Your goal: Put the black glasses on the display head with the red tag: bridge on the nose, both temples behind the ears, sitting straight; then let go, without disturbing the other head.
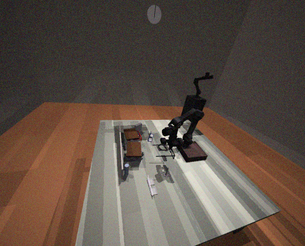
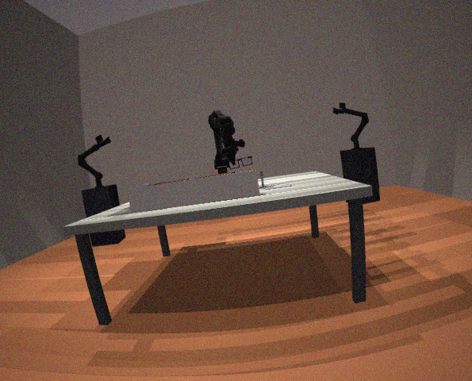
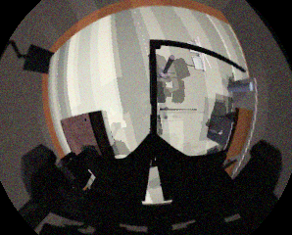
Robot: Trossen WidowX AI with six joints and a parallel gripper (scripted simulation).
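Note:
My gripper (image 1: 170, 146) (image 3: 152, 136) is shut on the black glasses (image 1: 164, 156) (image 2: 246, 157) (image 3: 153, 88) and holds them above the table. Their temples are unfolded and point left, towards the brown-topped blocks, in the top view. In the wrist view the front runs upward from the fingertips, with one temple reaching right. The glasses touch neither block. I cannot make out the display heads or a red tag. A slim grey post (image 1: 166, 171) (image 3: 170, 64) stands on the table near the glasses.
Two brown-topped blocks (image 1: 131, 134) (image 1: 134, 148) stand beside a long pale panel (image 1: 121, 150) (image 2: 198, 187). Red glasses (image 1: 140, 135) are at the far block, with blue glasses (image 1: 150, 137) nearby. A bluish cylinder (image 1: 126, 170) and a white two-panel object (image 1: 152, 187) are nearer the camera.

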